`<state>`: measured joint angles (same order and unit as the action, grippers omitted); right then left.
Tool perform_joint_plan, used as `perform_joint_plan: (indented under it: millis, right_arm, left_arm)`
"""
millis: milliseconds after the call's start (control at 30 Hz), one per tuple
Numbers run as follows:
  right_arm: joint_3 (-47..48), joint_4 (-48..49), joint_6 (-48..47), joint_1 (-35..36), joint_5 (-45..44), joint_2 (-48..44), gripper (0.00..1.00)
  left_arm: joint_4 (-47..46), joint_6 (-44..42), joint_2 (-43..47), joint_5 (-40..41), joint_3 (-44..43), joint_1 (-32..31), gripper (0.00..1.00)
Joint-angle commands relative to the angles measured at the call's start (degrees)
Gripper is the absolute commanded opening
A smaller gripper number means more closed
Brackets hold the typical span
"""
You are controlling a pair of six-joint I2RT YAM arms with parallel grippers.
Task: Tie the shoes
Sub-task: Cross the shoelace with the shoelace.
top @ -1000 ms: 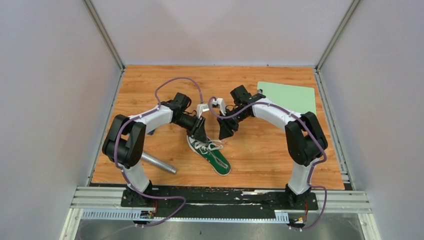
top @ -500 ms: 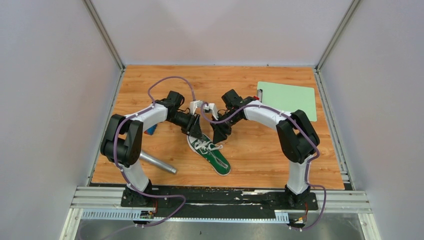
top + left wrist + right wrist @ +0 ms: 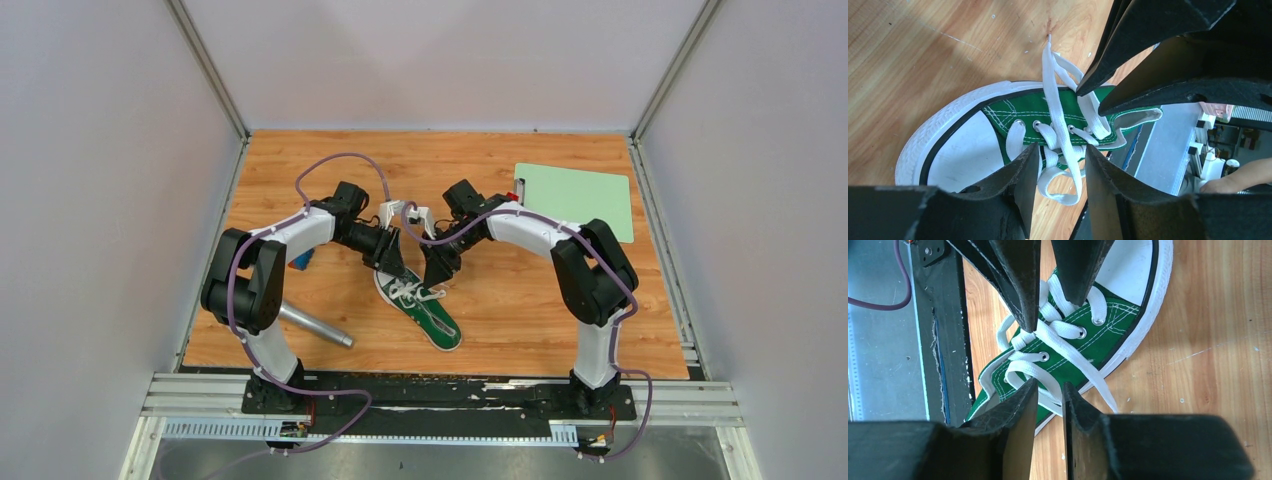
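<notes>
Green canvas sneaker [image 3: 425, 312] is lying untied, white flat laces [image 3: 1050, 75] loose; left gripper [image 3: 1062, 150] is gaping, right gripper [image 3: 1049, 386] is straddling a strand, grip unclear.

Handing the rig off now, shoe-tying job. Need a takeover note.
Left claw: open, fingers either side of a loop of the laces.
Right claw: jaws narrow over a lace strand; whether it grips is unclear.
Sneaker: flat on the table, between both claws, laced through the eyelets, ends loose.
Done: both claws positioned at the laces.
Left: no bow visible; the tying remains.
</notes>
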<state>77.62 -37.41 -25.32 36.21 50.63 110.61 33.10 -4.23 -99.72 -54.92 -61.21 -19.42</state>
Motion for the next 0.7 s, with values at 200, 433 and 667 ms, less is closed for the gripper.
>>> perform_joint_plan:
  millis: [200, 433, 667]
  right_arm:
    - [-1.0, 3.6, 1.2, 0.7, 2.2, 0.7, 0.29]
    - [0.4, 3.9, 2.6, 0.5, 2.9, 1.1, 0.08]
    - [-2.1, 3.3, 2.7, -3.3, 3.3, -9.3, 0.00]
  left_arm:
    - [-0.1, -0.9, 2.8, -1.1, 0.5, 0.9, 0.47]
    - [-0.2, -1.5, 4.2, -0.4, 1.7, 1.3, 0.49]
    - [1.8, -3.2, 2.1, 0.2, -1.0, 0.6, 0.50]
